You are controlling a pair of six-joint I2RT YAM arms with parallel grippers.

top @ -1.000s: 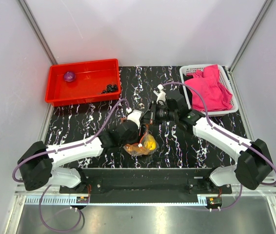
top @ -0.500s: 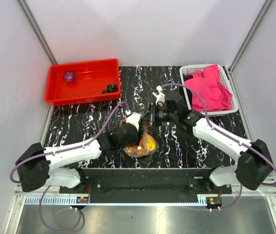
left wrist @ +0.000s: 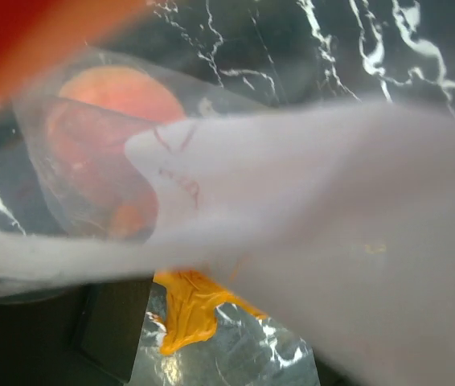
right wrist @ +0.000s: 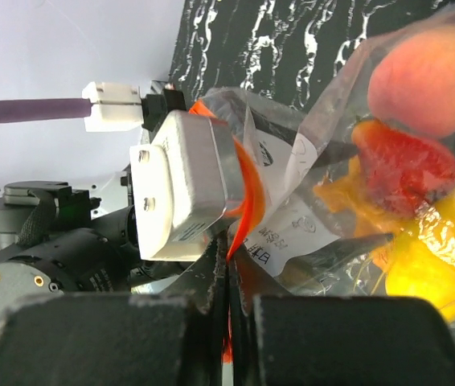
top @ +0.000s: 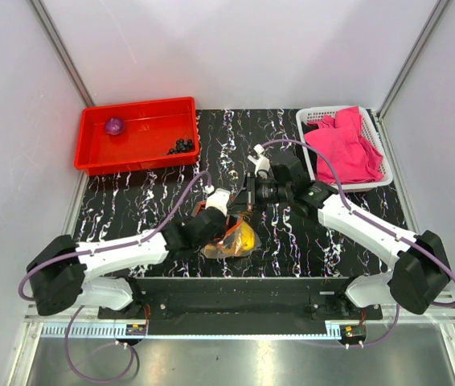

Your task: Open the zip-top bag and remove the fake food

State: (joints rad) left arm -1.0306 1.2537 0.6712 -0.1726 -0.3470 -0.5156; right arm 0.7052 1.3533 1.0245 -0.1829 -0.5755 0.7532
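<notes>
The zip-top bag [top: 231, 240] lies at the table's near middle, between both grippers. It holds an orange peach ball [right wrist: 428, 76], a red piece [right wrist: 404, 165], a yellow fruit [right wrist: 436, 265] and orange bits [left wrist: 187, 310]. My right gripper [right wrist: 229, 281] is shut on the bag's orange-red zip strip [right wrist: 247, 193]; in the top view it [top: 243, 207] is at the bag's far edge. My left gripper [top: 221, 225] is at the bag's mouth. Its dark fingers [right wrist: 348, 249] stand apart with the bag's printed sheet between them. Blurred plastic covers most of the left wrist view.
A red tray [top: 83, 149] at the back left holds a purple round piece [top: 114, 125] and a cluster of small dark bits [top: 181, 146]. A white basket [top: 312, 117] with a pink cloth [top: 344, 145] stands at the back right.
Both grippers and the bag have shifted slightly toward the near side. The right gripper stays shut on the zip strip.
</notes>
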